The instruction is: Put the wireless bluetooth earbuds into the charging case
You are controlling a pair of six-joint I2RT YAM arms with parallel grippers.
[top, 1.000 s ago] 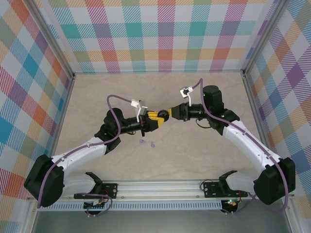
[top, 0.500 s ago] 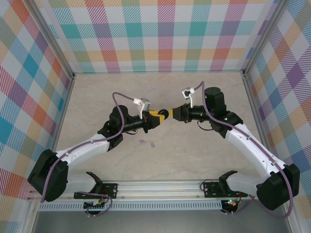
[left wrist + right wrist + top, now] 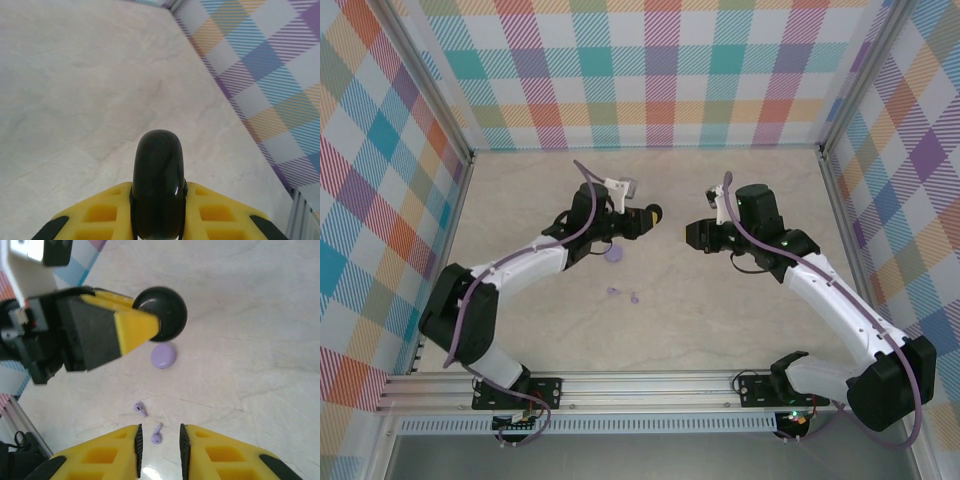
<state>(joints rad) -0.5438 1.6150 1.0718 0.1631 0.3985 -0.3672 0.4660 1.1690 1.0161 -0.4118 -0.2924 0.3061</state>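
Currently the left claw (image 3: 644, 216) is clamped on a round black case (image 3: 656, 212), gripped edge-on and raised off the desk (image 3: 750, 330) (the case juts past the fingertips). The right claw (image 3: 688, 234) faces it across a gap, jaws slightly apart with nothing between them. A lavender case (image 3: 163, 355) lies on the desk just under the left claw's tip. Two lavender earbuds (image 3: 140, 408) lie loose below the right claw, near each other; the second earbud (image 3: 157, 436) is seen through its finger gap.

White arms (image 3: 525, 265) with black joints (image 3: 890, 378) trail lilac cables (image 3: 590, 200); left hand (image 3: 158, 200) and right hand (image 3: 159, 437) have yellow fingers (image 3: 100, 460).
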